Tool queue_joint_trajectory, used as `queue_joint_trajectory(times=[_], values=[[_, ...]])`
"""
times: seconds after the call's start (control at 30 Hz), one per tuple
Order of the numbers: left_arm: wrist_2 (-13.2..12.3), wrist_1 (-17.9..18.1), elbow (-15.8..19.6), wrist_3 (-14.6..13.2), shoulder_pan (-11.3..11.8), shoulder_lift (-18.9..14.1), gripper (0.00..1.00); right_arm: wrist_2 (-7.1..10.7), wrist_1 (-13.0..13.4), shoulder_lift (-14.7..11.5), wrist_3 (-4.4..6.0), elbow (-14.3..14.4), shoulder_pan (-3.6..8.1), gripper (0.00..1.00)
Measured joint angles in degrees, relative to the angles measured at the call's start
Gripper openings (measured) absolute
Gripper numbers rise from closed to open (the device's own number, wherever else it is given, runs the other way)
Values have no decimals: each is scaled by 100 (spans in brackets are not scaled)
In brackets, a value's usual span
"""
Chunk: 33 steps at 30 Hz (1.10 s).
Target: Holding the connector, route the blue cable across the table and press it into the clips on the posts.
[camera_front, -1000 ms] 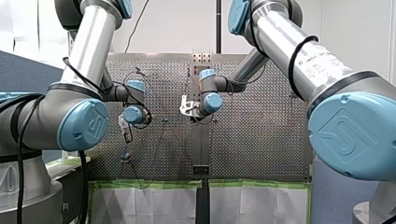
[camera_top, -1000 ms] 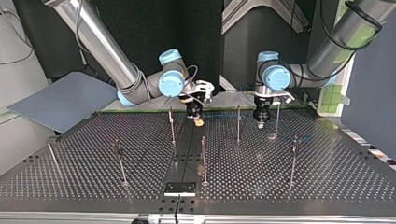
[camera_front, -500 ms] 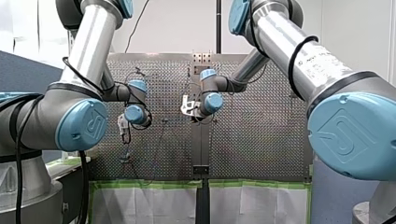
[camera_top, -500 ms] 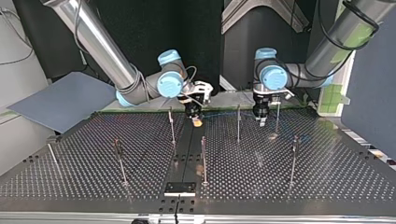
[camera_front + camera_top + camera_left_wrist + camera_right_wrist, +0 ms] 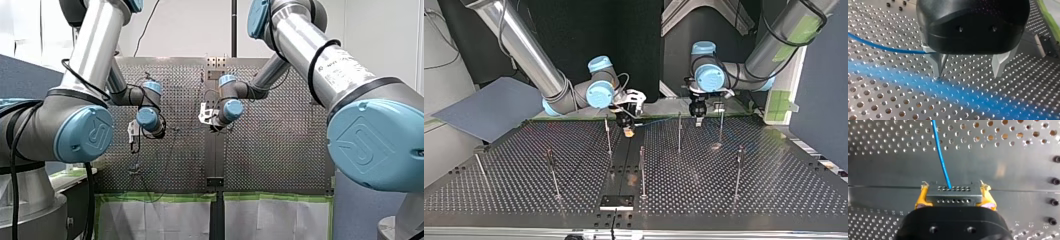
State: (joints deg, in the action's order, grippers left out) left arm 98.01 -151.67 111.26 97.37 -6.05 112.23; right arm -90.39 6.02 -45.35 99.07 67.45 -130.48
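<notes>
A perforated metal surface (image 5: 744,200) is seen from across, facing two robot arms that come down from above. Nearest, at the middle of the front edge, lies a small dark plate (image 5: 616,201). Beyond it, thin upright posts (image 5: 642,170) stand scattered over the surface, well apart from one another. Farther back, close to the far edge, both hands hang just above the surface. My right hand (image 5: 628,131), at the top view's left and near the middle seam, is clenched on a small grey connector (image 5: 953,193). Its own wrist view shows yellow pads (image 5: 921,197) pressing on two opposite sides of the connector, whose face carries rows of tiny holes. The blue cable (image 5: 941,157) leaves that face and runs away from the hand over the surface. In the top view it shows as a faint blue line stretched between the two hands, passing near the top of one post. My left hand (image 5: 698,121), at the top view's right, is black with metal fingers (image 5: 938,65). It is released, its fingers standing apart with their tips close to the surface. In its wrist view the cable comes in from the side and meets the outer edge of one finger. A blurred blue band also crosses the surface below this hand; whether it is cable or reflection cannot be told. Behind the hands rise the silver arms (image 5: 531,55) with blue joint caps. A flat grey board (image 5: 489,107) lies off the surface at the top view's left.
</notes>
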Motion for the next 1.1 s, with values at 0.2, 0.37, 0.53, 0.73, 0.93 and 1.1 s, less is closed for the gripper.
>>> queue_joint_trajectory(times=[0.2, 0.37, 0.53, 0.73, 0.93, 1.1], values=[[91, -256, 212, 15, -112, -251, 100, 3, -3, 0, 0, 1, 40, 0], [94, -462, 400, -14, -255, -493, 100, 10, -3, -2, 0, 1, 63, 0], [101, -566, 490, -40, -437, -759, 100, 12, -3, -2, 0, 1, 74, 0], [284, -434, 505, 49, -725, -1040, 100, 19, -24, -4, 0, 1, 94, 0], [568, -153, 501, 323, -1024, -1072, 100, 20, -37, -5, 0, 1, 127, 0], [657, 35, 470, 471, -1274, -984, 100, 20, -38, -5, 0, 1, 164, 0]])
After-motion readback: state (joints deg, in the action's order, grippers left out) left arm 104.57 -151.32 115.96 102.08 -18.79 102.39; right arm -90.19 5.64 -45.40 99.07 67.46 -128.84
